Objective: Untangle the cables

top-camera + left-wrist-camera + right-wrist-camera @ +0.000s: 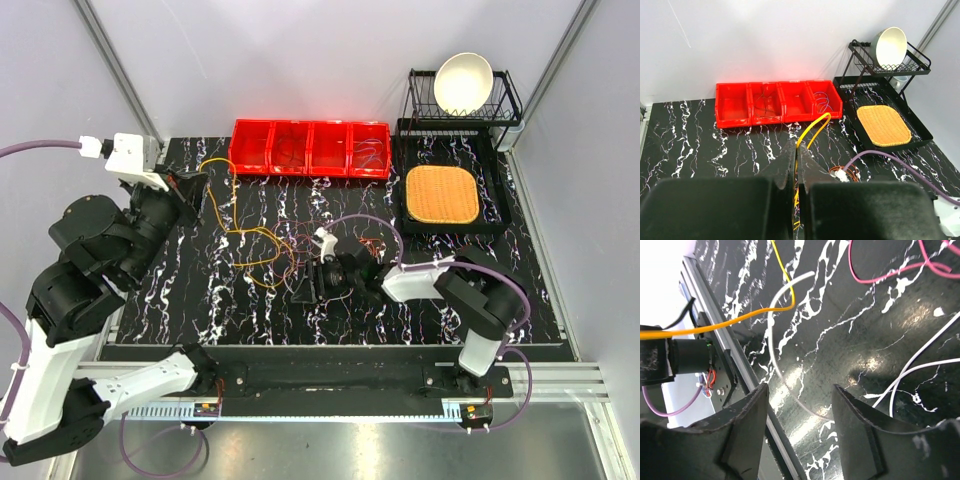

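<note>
Thin, looped, coloured cables (285,270) lie tangled on the black marbled desk (230,310), so I judge little done: left hand (796,152) pinches one yellow strand (827,115), right hand (800,402) spread, empty.

Black desk (240,300) veined with white marbling; thin looped cables (285,262) in yellow, orange, pink and white; four glossy red plastic bins (310,148); tan woven square mat (442,193) on black tray (455,229); round white ceramic bowl (463,80).

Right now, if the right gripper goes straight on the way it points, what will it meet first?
Probably the white cable crossing just ahead of the open right gripper, then the table; depth is unclear.
</note>
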Controlling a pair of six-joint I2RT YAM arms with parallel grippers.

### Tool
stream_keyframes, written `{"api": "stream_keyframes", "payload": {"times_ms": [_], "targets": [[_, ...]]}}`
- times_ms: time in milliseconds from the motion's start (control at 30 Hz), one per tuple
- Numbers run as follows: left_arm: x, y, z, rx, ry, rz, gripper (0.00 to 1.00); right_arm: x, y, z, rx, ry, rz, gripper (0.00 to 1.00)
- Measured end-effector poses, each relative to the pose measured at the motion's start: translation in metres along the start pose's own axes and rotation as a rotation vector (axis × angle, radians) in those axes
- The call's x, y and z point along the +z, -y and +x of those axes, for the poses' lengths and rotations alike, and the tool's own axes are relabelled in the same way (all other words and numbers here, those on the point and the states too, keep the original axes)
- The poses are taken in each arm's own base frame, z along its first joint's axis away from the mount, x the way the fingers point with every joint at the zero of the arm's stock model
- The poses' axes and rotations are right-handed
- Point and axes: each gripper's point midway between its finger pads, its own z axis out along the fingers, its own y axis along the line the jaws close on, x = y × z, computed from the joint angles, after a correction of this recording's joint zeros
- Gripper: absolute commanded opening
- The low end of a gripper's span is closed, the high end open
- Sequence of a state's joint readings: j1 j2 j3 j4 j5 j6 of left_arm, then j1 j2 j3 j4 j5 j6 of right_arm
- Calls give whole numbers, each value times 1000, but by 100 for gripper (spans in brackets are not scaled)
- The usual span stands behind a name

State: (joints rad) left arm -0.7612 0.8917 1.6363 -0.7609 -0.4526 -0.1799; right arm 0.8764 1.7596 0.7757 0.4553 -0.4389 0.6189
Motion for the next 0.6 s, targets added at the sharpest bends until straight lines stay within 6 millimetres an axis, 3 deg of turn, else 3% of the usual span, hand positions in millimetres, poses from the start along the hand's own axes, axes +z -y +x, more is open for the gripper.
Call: {"api": "stream_keyframes", "payload": {"times_ms": [100,133,200,300,367,500,600], "targets": [[0,0,0,1,0,0,1,5,4,8,8,-24,0,33],[1,0,0,1,0,0,1,6,4,10,10,-29,-2,14],[1,0,0,6,0,-3,1,7,3,12,9,-36,-6,0],[3,-2,0,18,-3,-18,0,4,8,10,9,-23,43,0],[5,-5,1,26,-8,-38,0,-8,17,3,16,-1,134,0],[6,-11,2,37,-12,-75,1,-68,31,-50,59,175,242,0],[6,-16,3,41,-11,-101,1,-139,36,-107,87,416,296,0]]}}
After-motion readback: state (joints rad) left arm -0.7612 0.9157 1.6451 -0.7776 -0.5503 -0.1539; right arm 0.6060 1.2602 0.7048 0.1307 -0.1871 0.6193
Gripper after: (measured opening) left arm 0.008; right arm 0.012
